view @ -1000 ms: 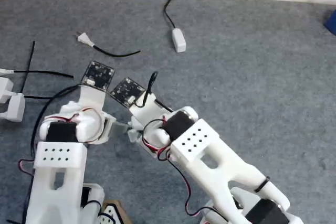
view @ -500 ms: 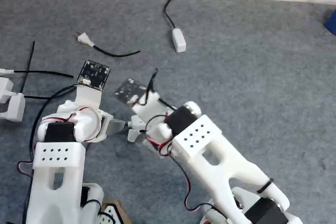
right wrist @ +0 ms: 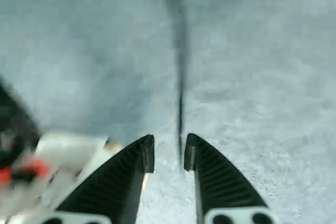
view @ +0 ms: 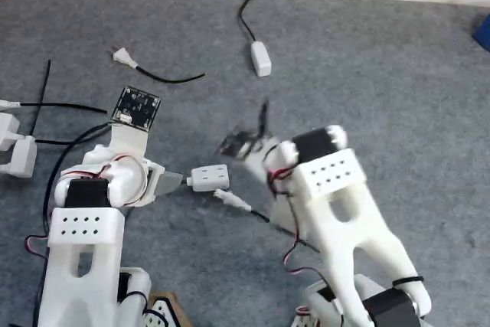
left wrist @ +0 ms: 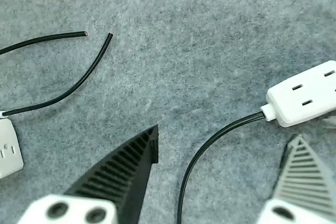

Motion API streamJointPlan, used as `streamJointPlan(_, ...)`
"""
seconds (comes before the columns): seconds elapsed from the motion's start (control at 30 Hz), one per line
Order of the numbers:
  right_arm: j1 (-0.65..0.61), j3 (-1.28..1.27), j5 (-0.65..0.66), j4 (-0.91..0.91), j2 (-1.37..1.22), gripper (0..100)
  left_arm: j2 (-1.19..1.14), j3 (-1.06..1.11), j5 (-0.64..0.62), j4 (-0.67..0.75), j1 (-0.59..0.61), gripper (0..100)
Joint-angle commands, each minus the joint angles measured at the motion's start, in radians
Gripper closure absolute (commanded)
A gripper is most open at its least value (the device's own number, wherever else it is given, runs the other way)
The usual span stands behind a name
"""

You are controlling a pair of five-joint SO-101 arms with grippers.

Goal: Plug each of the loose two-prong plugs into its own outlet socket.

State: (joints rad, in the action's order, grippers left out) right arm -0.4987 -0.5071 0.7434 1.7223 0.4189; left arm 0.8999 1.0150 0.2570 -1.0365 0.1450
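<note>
Two plugs lay unmated on the grey surface [view: 413, 89], so by my reading the task was at best partly done. The nearer plug [view: 232, 201] rested just beside a white socket [view: 209, 178], its end close to the socket but not inserted, its cord trailing off toward the right arm's base. The left claw [left wrist: 227, 132] stood wide open and held nothing. In the left wrist view that socket lay just past the tip of the grey finger [left wrist: 302, 171], slots showing, with the socket's own cord running back between the two fingers. The right claw [right wrist: 169, 137] hung over the surface nearly closed, a thin gap at its tips, and I could make out nothing gripped in it. A black cord [right wrist: 179, 77] showed beyond the gap, leading to a blurred white piece I could not identify. The far plug [view: 122, 57] lay well apart from the rest, and a second socket [view: 261, 58] lay free toward the back. More white pieces [view: 17, 157] with cords sat at the left edge; whether any there were joined I could not tell. Left to do, as I judged it: seat the nearer plug, then bring the far plug to a free socket.
</note>
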Motion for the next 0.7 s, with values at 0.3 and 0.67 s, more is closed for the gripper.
streamJointPlan(0.3, -0.163, -0.018, -0.153, -0.389, 0.005, 88.3, 0.001, -0.002, -0.008, 0.018, 0.041, 64)
streamJointPlan(0.67, -0.326, -0.174, -0.017, -0.639, -0.104, 88.2, 0.001, 0.031, -0.003, 0.064, 0.137, 64)
